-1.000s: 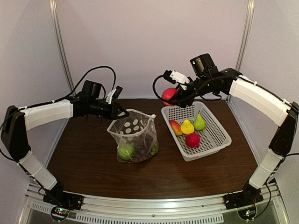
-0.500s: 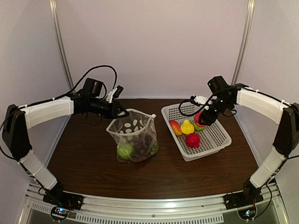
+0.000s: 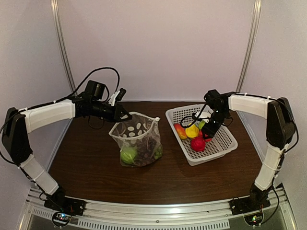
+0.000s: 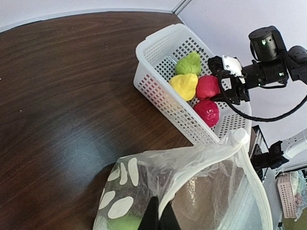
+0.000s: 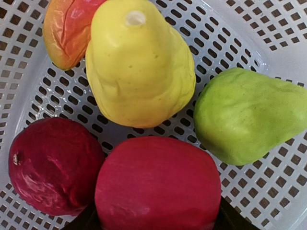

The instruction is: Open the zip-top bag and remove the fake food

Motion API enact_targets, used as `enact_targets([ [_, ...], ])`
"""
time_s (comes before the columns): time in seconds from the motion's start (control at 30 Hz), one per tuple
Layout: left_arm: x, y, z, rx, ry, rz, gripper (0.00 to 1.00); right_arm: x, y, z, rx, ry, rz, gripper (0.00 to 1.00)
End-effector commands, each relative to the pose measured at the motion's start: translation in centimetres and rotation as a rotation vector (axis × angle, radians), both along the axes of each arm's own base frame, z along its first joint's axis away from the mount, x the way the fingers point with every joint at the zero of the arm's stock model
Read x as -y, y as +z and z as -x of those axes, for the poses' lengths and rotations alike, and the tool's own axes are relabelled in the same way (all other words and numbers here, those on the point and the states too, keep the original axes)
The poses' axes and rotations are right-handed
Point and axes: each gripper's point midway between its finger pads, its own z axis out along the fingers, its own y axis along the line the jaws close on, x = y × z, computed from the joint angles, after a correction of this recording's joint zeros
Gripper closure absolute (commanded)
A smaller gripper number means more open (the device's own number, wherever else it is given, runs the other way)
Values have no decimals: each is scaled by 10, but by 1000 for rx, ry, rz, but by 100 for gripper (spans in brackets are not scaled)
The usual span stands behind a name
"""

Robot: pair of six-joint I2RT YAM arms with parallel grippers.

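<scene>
Down from the back of the table has come the right arm over the last second, bringing a red fruit with it. It now hangs low in the white basket at centre right of the overhead view. The left arm has not shifted.

The spotted bag stands open-mouthed at the middle of the table, close beside the basket. The left claw is pressed together on the bag's rim at its upper left, holding the mouth up. Inside the bag are a green fruit and a dark bunch of grapes.

The right claw is pinching the red fruit, which sits right down among the others: a yellow pear, a green pear, an orange-red piece and a dark red one.

To my eye this is the drop-off of one piece, with the emptying partly done. The next move would be to spread the right claw, let the red fruit settle, lift clear without knocking its neighbours, and go back to the bag's mouth while the left keeps it open.
</scene>
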Motion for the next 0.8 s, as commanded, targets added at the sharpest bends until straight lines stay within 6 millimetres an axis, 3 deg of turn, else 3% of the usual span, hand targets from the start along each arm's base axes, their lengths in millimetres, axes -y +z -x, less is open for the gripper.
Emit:
enact_targets([
  [0.0,-6,7,0,32,13,2,100,2,4,-8,-1,-40,-1,43],
  [0.17,-6,8,0,31,15,5,100,7,-10,-10,-26,-63,20,32],
  [0.27,-5,11,0,37,15,8,100,8,-3,-13,-26,-78,16,11],
  [0.57,-6,10,3,37,10,7,100,-11,75,-19,60,-72,-114,8],
  [0.67,-4,12,3,40,5,10,100,-32,101,-15,90,-2,-174,9],
  [0.77,-2,12,3,46,3,13,100,-63,114,-8,107,87,-225,11],
])
